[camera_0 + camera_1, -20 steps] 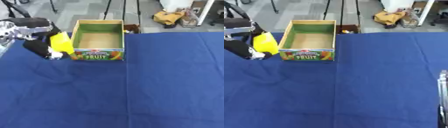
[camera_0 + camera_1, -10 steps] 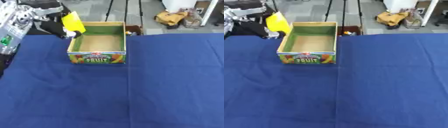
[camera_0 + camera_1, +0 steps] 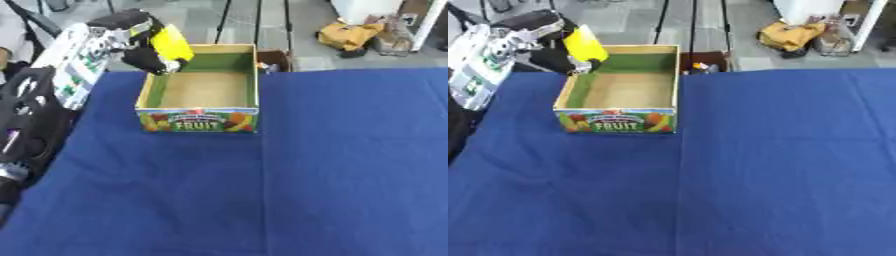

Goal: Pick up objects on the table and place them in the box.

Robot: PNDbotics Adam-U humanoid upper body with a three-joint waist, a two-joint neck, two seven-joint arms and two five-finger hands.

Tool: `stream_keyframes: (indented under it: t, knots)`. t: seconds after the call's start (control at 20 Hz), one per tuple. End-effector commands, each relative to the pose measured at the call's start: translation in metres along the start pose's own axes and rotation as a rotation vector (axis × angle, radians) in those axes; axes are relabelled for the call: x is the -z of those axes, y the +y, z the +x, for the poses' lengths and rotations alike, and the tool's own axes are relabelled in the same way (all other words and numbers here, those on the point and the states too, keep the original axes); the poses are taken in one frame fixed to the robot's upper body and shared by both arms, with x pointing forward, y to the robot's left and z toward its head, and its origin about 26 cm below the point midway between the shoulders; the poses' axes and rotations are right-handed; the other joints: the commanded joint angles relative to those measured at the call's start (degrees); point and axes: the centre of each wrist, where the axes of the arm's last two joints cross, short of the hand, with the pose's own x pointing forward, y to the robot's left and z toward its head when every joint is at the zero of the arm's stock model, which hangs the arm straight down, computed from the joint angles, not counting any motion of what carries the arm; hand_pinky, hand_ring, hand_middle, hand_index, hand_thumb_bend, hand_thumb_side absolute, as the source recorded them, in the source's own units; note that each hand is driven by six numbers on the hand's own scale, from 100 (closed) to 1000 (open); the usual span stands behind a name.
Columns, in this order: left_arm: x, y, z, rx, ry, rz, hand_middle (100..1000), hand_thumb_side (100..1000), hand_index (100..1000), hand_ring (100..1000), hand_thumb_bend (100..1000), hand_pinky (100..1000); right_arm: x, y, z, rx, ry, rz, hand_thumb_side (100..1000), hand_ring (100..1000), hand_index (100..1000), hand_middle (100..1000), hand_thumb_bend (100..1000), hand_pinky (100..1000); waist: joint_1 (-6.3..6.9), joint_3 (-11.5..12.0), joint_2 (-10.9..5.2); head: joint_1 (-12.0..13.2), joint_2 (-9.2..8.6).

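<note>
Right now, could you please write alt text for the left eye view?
The robot's left hand holds a yellow object above the far left corner of an open fruit box, which stands on a blue tablecloth.

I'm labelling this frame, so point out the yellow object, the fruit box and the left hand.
yellow object (image 3: 584, 43), right eye view, its yellow face.
fruit box (image 3: 199, 121), left eye view, printed front wall.
left hand (image 3: 144, 57), left eye view, dark fingers under the object.
</note>
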Motion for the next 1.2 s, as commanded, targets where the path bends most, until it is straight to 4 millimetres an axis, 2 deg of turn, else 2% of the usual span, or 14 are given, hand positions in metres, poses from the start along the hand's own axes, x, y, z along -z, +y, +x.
stream_keyframes:
  t: [0.05,0.2,0.85,1.1,1.2]
  knots:
    - [0.002,0.014,-0.009,0.003,0.042,0.089,385,584,536,450,100,344,0.010,-0.001,0.006,0.018,-0.040,-0.007,965,820,844,619,100,725,-0.11,-0.5,-0.81,1.4,-1.58]
    - [0.007,0.006,-0.015,-0.002,0.069,0.123,385,586,535,449,100,343,0.013,0.001,0.008,0.031,-0.048,-0.011,970,820,845,619,100,725,-0.25,-1.5,-0.15,2.2,-2.43]
    - [0.017,-0.032,-0.033,0.136,0.133,0.110,392,611,581,470,100,359,0.019,0.007,0.014,0.073,-0.067,-0.019,964,820,844,616,100,723,0.24,-4.0,1.81,3.3,-3.84]
    - [0.017,-0.042,-0.042,0.122,0.153,0.091,422,620,635,491,100,384,0.020,0.007,0.014,0.078,-0.067,-0.020,959,820,843,613,100,722,0.52,-4.6,2.54,3.8,-4.63]
    - [0.017,-0.043,-0.043,0.132,0.156,0.081,446,613,691,509,100,407,0.020,0.006,0.014,0.078,-0.067,-0.020,957,820,843,612,100,721,0.61,-4.7,2.75,4.0,-4.80]
